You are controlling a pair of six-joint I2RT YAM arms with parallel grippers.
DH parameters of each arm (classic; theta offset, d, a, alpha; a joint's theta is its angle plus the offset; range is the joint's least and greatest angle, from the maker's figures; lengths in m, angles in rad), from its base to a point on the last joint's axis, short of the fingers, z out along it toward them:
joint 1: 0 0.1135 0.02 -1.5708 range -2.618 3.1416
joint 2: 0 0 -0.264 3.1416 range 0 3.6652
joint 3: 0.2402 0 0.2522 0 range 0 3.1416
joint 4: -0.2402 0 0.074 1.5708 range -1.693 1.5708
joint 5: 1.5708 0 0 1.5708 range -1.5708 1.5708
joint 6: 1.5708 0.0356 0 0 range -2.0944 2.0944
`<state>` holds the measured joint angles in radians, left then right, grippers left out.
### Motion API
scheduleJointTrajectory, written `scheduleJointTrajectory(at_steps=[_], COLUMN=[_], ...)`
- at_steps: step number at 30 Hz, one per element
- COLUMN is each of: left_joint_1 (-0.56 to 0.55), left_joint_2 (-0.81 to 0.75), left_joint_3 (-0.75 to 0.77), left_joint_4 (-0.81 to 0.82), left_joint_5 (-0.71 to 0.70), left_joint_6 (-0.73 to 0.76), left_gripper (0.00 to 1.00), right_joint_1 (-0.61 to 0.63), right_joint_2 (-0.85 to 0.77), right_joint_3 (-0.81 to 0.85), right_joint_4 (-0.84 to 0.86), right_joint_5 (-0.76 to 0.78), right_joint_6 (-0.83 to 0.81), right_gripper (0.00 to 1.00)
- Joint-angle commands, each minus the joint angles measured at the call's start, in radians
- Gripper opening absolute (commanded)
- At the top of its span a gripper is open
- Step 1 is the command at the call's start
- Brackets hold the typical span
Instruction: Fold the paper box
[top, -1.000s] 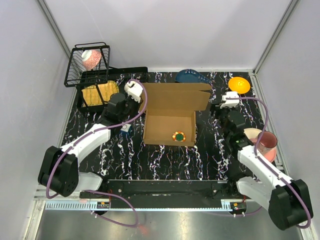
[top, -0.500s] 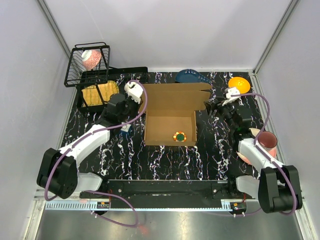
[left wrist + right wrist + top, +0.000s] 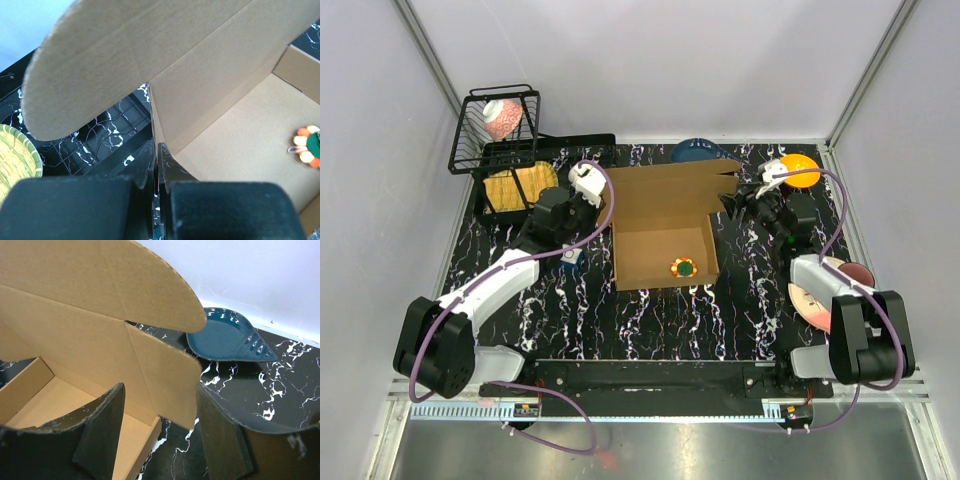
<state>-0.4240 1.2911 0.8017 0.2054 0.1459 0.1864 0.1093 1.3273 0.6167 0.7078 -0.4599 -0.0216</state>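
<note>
The paper box is brown cardboard, its tray open upward on the black marbled table, its lid flap standing at the back. A small orange and green trinket lies inside, also seen in the left wrist view. My left gripper is shut on the lid's left side flap. My right gripper is open, its fingers straddling the box's right side flap without clamping it.
A blue leaf-shaped dish lies behind the box, also in the right wrist view. An orange bowl is at the back right. A wire basket and woven tray stand at the back left. A pink cup sits at the right.
My right arm has swung left and forward to the box's right flap. The box has shifted and turned slightly. The left gripper has stayed on the lid's left side flap.
</note>
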Motion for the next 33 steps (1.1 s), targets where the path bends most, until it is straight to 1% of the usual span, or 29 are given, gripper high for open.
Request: scheduleJointTrajectory(at_steps=[1, 5, 8, 9, 15, 19, 22, 23, 24, 26, 27, 28, 29, 30, 33], left_joint_1=[0.001, -0.001, -0.001, -0.001, -0.001, -0.001, -0.001, -0.001, -0.001, 0.001, -0.001, 0.001, -0.001, 0.001, -0.001], left_joint_2=[-0.003, -0.001, 0.002, 0.002, 0.004, 0.002, 0.002, 0.007, 0.010, 0.011, 0.014, 0.013, 0.017, 0.022, 0.031], left_joint_3=[0.005, 0.004, 0.007, 0.010, 0.011, 0.010, 0.010, 0.010, 0.014, 0.016, 0.017, 0.021, 0.028, 0.034, 0.050], left_joint_4=[-0.012, -0.014, -0.017, -0.018, -0.018, -0.017, -0.017, -0.020, -0.023, -0.021, -0.020, -0.018, -0.020, -0.024, -0.026], left_joint_5=[0.018, 0.018, 0.021, 0.024, 0.029, 0.032, 0.032, 0.031, 0.032, 0.032, 0.024, 0.024, 0.023, 0.017, 0.026], left_joint_6=[0.036, 0.041, 0.041, 0.039, 0.039, 0.041, 0.042, 0.042, 0.041, 0.045, 0.045, 0.045, 0.044, 0.044, 0.028], left_gripper=[0.00, 0.00, 0.00, 0.00, 0.00, 0.00, 0.00, 0.00, 0.00, 0.00, 0.00, 0.00, 0.00, 0.00, 0.00], right_joint_1=[-0.005, -0.005, -0.007, -0.010, -0.010, -0.011, -0.010, -0.010, -0.010, -0.010, -0.010, -0.010, -0.011, -0.011, -0.008], right_joint_2=[0.068, 0.102, 0.104, 0.102, 0.137, 0.179, 0.197, 0.199, 0.204, 0.202, 0.199, 0.194, 0.190, 0.178, 0.139], right_joint_3=[0.077, 0.077, 0.064, 0.064, 0.113, 0.146, 0.152, 0.153, 0.153, 0.152, 0.158, 0.164, 0.170, 0.170, 0.147], right_joint_4=[0.102, 0.133, 0.160, 0.162, 0.156, 0.160, 0.162, 0.162, 0.162, 0.157, 0.147, 0.130, 0.112, 0.099, 0.107], right_joint_5=[-0.037, 0.006, 0.119, 0.125, 0.067, -0.017, -0.059, -0.071, -0.071, -0.089, -0.092, -0.095, -0.109, -0.117, -0.128], right_joint_6=[-0.001, -0.006, -0.017, -0.023, -0.034, -0.011, 0.014, 0.015, 0.015, 0.049, 0.060, 0.071, 0.080, 0.084, 0.112], right_gripper=[0.62, 0.55, 0.59, 0.61, 0.63, 0.60, 0.50, 0.42, 0.38, 0.33, 0.28, 0.25, 0.24, 0.18, 0.14])
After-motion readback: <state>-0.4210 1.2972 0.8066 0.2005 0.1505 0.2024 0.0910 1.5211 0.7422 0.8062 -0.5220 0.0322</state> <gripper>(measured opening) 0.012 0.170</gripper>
